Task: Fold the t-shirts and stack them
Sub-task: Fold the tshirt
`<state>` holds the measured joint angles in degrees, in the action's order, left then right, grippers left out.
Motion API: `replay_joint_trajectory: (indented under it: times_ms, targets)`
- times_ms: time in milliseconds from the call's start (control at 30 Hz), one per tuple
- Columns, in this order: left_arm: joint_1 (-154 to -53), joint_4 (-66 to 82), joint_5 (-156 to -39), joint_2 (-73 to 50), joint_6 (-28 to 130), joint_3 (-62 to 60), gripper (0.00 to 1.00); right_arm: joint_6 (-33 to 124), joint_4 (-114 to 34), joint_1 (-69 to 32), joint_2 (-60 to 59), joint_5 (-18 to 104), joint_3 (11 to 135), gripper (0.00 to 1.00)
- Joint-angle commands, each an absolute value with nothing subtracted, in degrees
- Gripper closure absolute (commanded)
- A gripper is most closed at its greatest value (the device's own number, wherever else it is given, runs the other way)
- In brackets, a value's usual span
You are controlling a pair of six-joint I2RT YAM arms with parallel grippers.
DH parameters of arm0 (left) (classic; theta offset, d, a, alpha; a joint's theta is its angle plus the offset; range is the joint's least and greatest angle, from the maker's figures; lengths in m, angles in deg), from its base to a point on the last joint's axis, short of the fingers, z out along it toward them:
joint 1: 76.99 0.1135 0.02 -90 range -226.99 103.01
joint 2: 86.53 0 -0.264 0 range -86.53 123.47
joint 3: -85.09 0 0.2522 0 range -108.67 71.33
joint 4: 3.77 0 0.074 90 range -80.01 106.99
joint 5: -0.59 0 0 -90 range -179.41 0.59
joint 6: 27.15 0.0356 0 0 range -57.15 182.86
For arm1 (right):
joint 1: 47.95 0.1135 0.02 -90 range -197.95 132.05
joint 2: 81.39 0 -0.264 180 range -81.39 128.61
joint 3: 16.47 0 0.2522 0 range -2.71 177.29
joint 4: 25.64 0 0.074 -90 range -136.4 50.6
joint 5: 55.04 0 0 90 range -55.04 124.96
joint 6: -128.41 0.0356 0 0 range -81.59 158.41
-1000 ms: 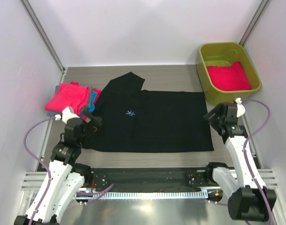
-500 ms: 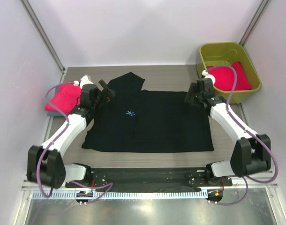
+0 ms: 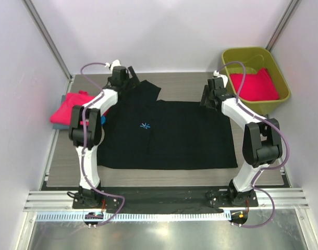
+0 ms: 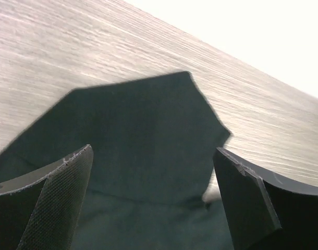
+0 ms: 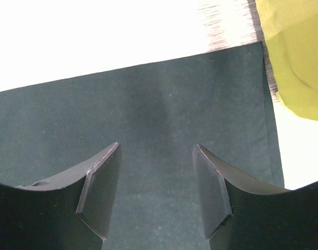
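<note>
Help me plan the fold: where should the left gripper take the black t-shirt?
Probably the outer hem of the sleeve of the black t-shirt, coming down from the far side. It juts out alone beyond the rest, flat on the table, and the open left gripper hangs over it.

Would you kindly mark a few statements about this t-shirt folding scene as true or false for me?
1. The black cloth t-shirt lies spread flat on the wood-grain table. True.
2. The olive-green plastic tub holds nothing. False: a hot-pink cloth lies in it.
3. The left gripper is shut on the black sleeve. False: its jaws are wide open above the sleeve, holding nothing.
4. The right gripper is open over the shirt, near its far right corner. True.
5. The shirt's starburst mark is red. False: it is pale blue.
6. A hot-pink cloth pile lies left of the black shirt. True.
</note>
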<state>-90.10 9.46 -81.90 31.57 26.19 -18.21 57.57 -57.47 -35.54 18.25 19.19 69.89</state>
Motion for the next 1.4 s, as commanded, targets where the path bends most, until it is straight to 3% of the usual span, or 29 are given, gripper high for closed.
replay_joint_trajectory:
  times_ms: [0,167,400,733,833,867,967,1100,1133,1167,1200,1233,1367]
  targets:
    - [-89.6,11.6,-80.1,38.1,31.3,-30.1,0.03,57.5,-55.7,-35.7,18.2,18.7,72.4,0.37]
    - [-88.9,21.6,-80.6,50.1,35.1,-49.9,0.03,58.0,-54.1,-36.3,17.7,21.2,70.9,0.38]
    - [-87.5,31.9,-85.4,61.8,35.5,-64.7,0.09,58.5,-53.6,-37.9,19.3,22.0,71.7,0.37]
    - [-87.2,32.1,-97.3,67.1,35.0,-65.3,0.13,59.3,-54.3,-39.3,20.7,24.0,73.8,0.37]
    - [-86.7,31.0,-101.8,67.7,33.7,-65.4,0.22,59.9,-54.4,-40.6,21.0,26.2,73.8,0.37]
    - [-86.4,30.8,-103.4,67.9,32.9,-65.3,0.35,59.9,-54.4,-40.9,21.3,26.3,73.9,0.38]
    - [-86.2,29.9,-104.7,66.9,32.7,-63.9,0.53,59.3,-55.8,-40.9,22.3,25.3,75.2,0.38]
    - [-86.0,26.4,-105.2,64.8,33.1,-59.2,0.63,59.1,-57.7,-41.0,23.7,24.8,77.5,0.38]
    - [-85.9,26.3,-105.1,64.7,33.3,-58.8,0.7,59.2,-58.2,-41.0,24.2,25.0,78.3,0.38]
    - [-85.3,26.3,-105.1,64.6,33.4,-58.6,0.86,59.2,-58.2,-40.9,24.3,25.2,78.5,0.38]
    - [-84.8,26.2,-105.3,64.6,33.0,-58.3,0.96,59.2,-58.3,-40.9,24.4,25.6,78.8,0.39]
    - [-84.4,25.8,-105.3,64.4,32.4,-57.9,1.0,59.2,-58.5,-40.9,25.0,25.6,79.3,0.39]
    - [-81.5,16.8,-104.5,58.9,28.0,-48.3,1.0,58.7,-59.8,-40.9,28.2,24.6,82.4,0.41]
